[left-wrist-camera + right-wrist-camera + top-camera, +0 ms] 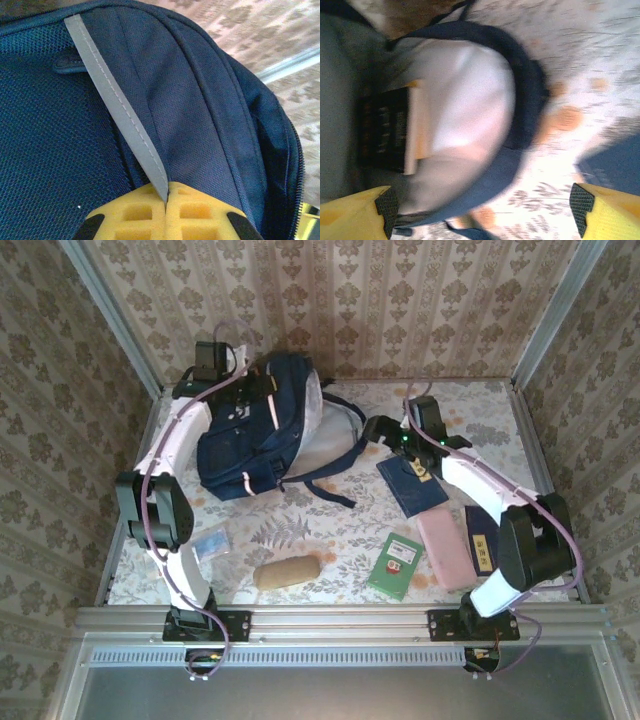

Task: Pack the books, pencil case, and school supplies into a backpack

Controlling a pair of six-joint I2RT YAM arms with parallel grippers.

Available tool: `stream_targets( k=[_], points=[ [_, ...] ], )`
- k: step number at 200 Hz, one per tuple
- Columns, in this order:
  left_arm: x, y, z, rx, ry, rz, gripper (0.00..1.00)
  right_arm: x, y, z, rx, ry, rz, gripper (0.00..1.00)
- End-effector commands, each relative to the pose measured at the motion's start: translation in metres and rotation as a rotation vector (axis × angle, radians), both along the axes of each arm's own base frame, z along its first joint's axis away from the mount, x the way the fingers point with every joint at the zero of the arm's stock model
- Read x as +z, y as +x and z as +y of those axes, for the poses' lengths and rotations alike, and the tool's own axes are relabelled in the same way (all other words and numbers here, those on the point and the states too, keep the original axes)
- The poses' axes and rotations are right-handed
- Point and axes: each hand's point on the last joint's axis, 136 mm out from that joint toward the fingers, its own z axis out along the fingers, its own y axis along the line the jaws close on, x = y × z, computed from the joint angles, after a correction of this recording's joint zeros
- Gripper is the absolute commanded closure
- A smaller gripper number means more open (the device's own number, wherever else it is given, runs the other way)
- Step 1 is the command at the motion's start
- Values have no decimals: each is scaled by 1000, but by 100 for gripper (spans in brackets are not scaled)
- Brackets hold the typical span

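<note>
The navy backpack [245,445] lies at the back left, its mouth facing right and showing pale lining [465,95]. My left gripper [248,390] is at its top edge; close up, the yellow fingers [195,212] of the left gripper [166,192] are shut on the bag's fabric at a grey stripe [120,110]. My right gripper [380,430] is open beside the mouth. In its blurred view, the right gripper [485,210] holds nothing, and a dark book [385,130] sits inside the bag. A navy book [412,485], a green book [395,565] and a blue-and-white packet [210,543] lie on the table.
A tan pencil case [287,572] lies near the front edge. A pink book [445,548] and another navy book [482,538] lie by the right arm. The backpack's dark straps [330,475] trail across the table's middle. Wallpapered walls close in the left, back and right sides.
</note>
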Motion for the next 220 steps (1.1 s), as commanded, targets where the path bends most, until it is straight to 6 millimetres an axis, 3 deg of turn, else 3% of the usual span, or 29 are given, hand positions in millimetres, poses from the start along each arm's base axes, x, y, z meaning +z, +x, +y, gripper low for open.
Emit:
stream_targets(
  k=[1, 15, 30, 74, 103, 124, 157, 220],
  points=[
    [9, 11, 15, 57, 72, -78, 83, -31, -12, -53, -135, -189, 106, 8],
    [2, 1, -6, -2, 46, -42, 65, -48, -14, -71, -170, -239, 163, 6],
    [-4, -12, -27, -40, 4, -17, 57, -66, -13, -87, -196, -266, 220, 4],
    [-2, -62, -66, -78, -119, -5, 51, -104, -7, -123, -233, -230, 317, 0],
    [-9, -103, -95, -144, -159, 1, 50, -130, -8, -134, -235, -181, 405, 0],
    [-24, -135, -116, -218, -126, 19, 50, -135, -10, -123, -206, -106, 410, 0],
    [-56, -163, -125, -247, -100, 55, 49, -143, -17, -91, -134, 27, 424, 2],
    [-147, -191, -103, -170, -4, 247, 49, -147, -48, -29, 23, 95, 415, 5]
  ],
)
